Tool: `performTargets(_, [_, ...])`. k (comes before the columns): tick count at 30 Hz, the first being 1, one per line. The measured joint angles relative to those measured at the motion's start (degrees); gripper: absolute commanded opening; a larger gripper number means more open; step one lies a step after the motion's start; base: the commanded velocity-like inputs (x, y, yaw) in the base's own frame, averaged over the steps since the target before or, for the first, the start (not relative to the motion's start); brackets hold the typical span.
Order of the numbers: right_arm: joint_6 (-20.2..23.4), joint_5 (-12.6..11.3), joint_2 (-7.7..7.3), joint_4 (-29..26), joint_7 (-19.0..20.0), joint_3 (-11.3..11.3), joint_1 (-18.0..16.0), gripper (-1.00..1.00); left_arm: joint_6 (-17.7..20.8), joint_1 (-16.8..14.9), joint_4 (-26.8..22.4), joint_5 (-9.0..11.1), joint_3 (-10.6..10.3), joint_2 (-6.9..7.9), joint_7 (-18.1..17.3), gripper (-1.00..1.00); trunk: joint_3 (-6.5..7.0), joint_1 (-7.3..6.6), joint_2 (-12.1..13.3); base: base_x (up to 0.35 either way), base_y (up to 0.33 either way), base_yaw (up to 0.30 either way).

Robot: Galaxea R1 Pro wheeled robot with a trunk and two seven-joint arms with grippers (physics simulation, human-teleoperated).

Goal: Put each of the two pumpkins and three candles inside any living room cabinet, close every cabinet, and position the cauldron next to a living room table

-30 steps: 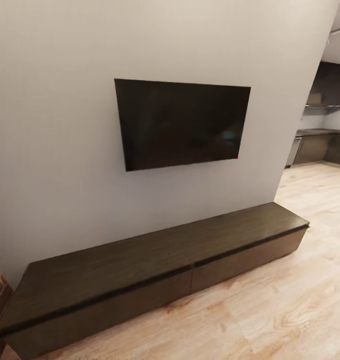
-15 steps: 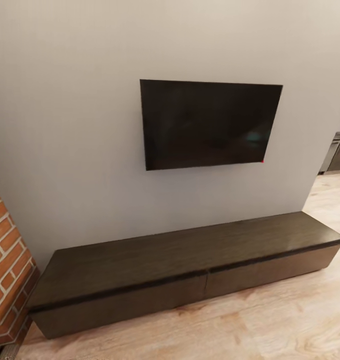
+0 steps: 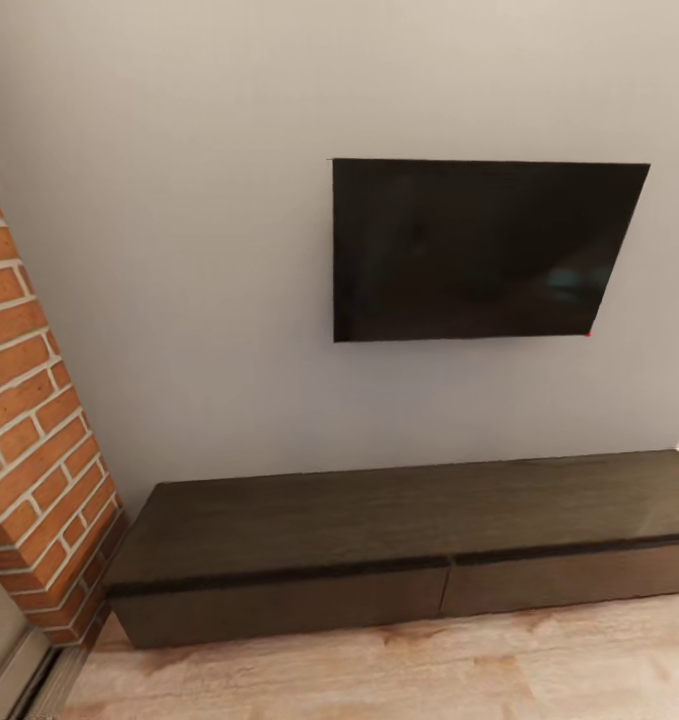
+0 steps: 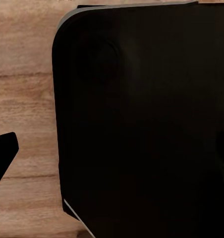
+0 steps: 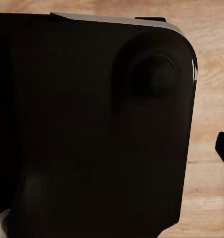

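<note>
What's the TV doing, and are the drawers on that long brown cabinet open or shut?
TV: on the wall, screen dark.
Cabinet: both drawer fronts look shut, nothing on its top.
Left drawer front: shut, flush.
Right drawer front: shut, flush.
Brick column: standing at the cabinet's left end.
Wooden floor: bare boards in front of the cabinet.

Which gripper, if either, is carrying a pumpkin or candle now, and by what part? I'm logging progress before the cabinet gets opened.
Neither: both grippers are empty. Ahead, the cabinet stands closed with nothing on top.
</note>
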Motion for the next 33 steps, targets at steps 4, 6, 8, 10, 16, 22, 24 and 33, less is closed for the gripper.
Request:
performTargets(4, [-0.15, -0.09, 0.00, 0.00, -0.01, -0.03, 0.00, 1.00, 0.00, 0.00, 0.00, 0.05, 0.00, 0.00, 0.00, 1.00, 0.00, 0.02, 0.00, 0.041, 0.000, 0.277])
performTargets(6, [-0.22, -0.24, -0.02, 0.00, -0.04, -0.08, 0.00, 1.00, -0.01, 0.00, 0.00, 0.04, 0.02, 0.00, 0.02, 1.00, 0.00, 0.02, 0.00, 0.053, 0.032, 0.278])
performTargets(8, [-0.23, -0.42, -0.06, -0.05, -0.06, -0.13, 0.00, 1.00, -0.01, 0.00, 0.00, 0.04, 0.02, 0.00, 0.02, 1.00, 0.00, 0.00, 0.01, 0.148, 0.107, 0.268])
performTargets(10, [-0.20, -0.50, -0.08, -0.07, -0.07, -0.18, 0.00, 1.00, -0.01, 0.00, 0.00, 0.03, 0.01, 0.02, 0.01, 1.00, 0.00, 0.00, 0.01, 0.111, 0.076, 0.185])
performTargets(16, [-0.17, -0.56, -0.09, -0.09, -0.06, -0.24, 0.00, 1.00, -0.06, 0.00, 0.00, -0.04, -0.12, 0.03, 0.00, 1.00, 0.00, 0.02, 0.00, 0.025, 0.017, 0.042])
performTargets(22, [-0.17, -0.57, -0.09, -0.09, -0.07, -0.24, 0.00, 1.00, -0.03, 0.00, 0.00, -0.05, -0.18, 0.07, 0.05, 1.00, 0.00, 0.00, 0.00, 0.097, 0.037, -0.014])
performTargets(24, [-0.17, -0.61, -0.09, -0.04, -0.08, -0.24, 0.01, 1.00, -0.06, 0.00, 0.01, -0.05, -0.27, 0.08, 0.07, 1.00, 0.00, 0.01, 0.00, 0.062, 0.019, -0.179])
performTargets(33, [-0.19, -0.67, -0.09, -0.08, -0.08, -0.35, 0.00, 1.00, -0.07, 0.00, 0.00, 0.01, -0.20, 0.09, 0.08, 1.00, 0.00, 0.01, 0.00, 0.097, 0.043, -0.091])
